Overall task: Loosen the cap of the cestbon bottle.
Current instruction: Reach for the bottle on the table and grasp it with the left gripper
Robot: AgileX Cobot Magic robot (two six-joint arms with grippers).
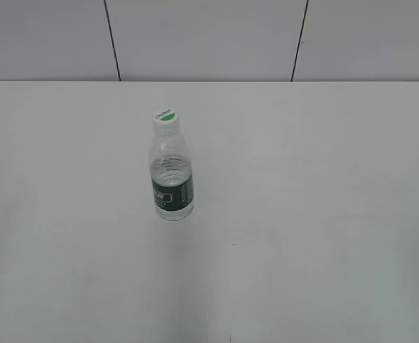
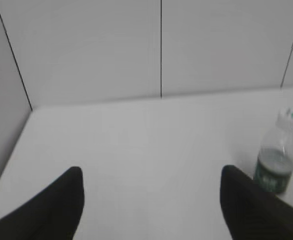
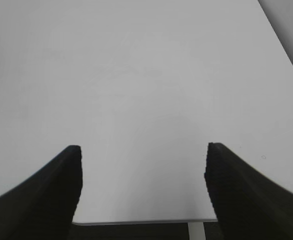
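The cestbon bottle (image 1: 171,175) stands upright on the white table, left of the middle, with its green label band low on the body. Its white cap (image 1: 165,116) with a green half-disc sits on the neck. The bottle also shows at the right edge of the left wrist view (image 2: 275,157), cap (image 2: 289,114) on top. My left gripper (image 2: 151,172) is open and empty, well to the left of the bottle. My right gripper (image 3: 142,150) is open and empty over bare table near the front edge. Neither gripper shows in the exterior view.
The white table (image 1: 302,214) runs back to a panelled grey wall (image 1: 209,36). In the left wrist view a side wall (image 2: 1,115) meets the table at the left. The table's front edge (image 3: 141,220) shows in the right wrist view.
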